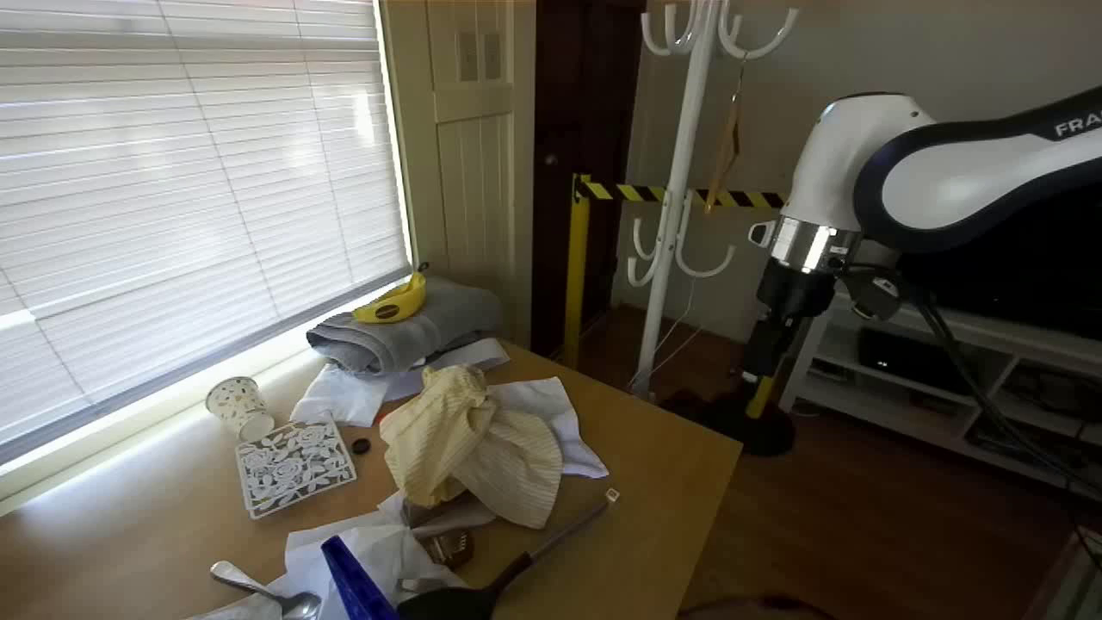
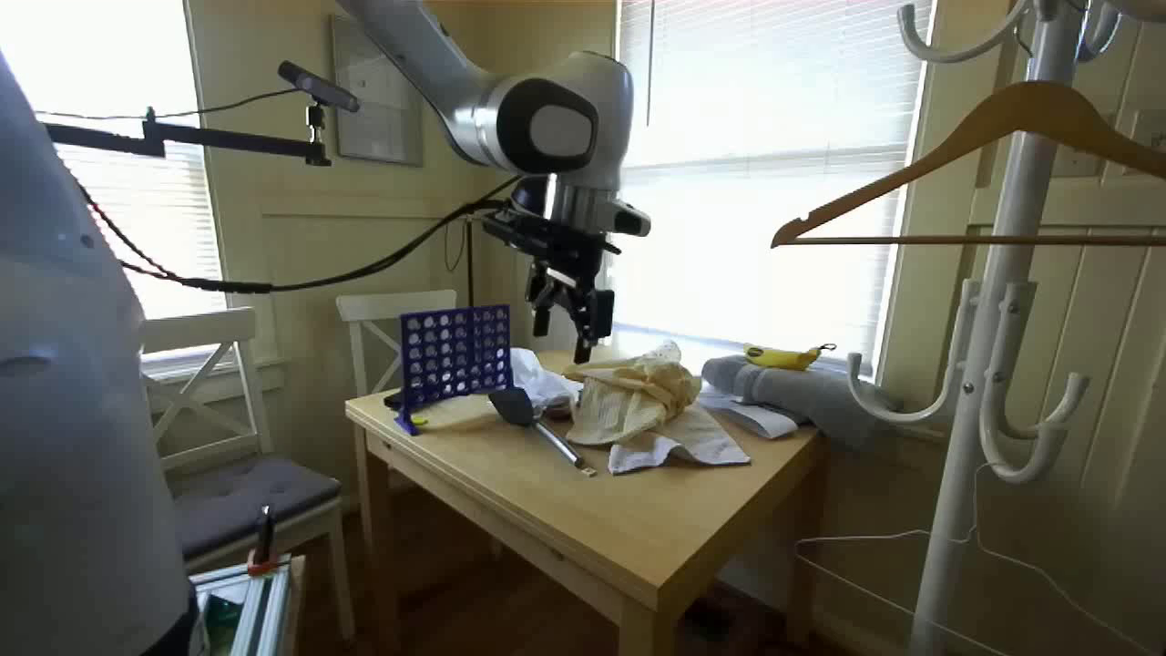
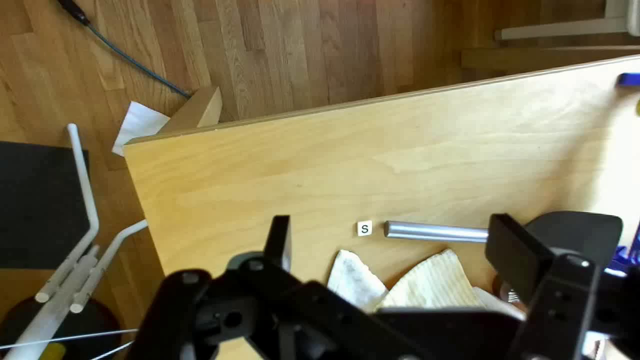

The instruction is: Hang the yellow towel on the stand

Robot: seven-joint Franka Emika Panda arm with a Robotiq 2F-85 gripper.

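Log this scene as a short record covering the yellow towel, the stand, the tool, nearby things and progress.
yellow towel: crumpled on the table, partly over a white cloth
stand: white, on the floor beside the table; wooden hanger hanging from it
tool: open, holding nothing, apart from the yellow towel
spatula: on the table, handle end near a letter tile marked S
gray towel: folded, yellow banana-shaped item on top
progress: yellow towel not yet hung

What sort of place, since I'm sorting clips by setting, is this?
Probably a home, perhaps a dining area: the wooden table, the white chair with a seat cushion and the coat stand all suggest it.
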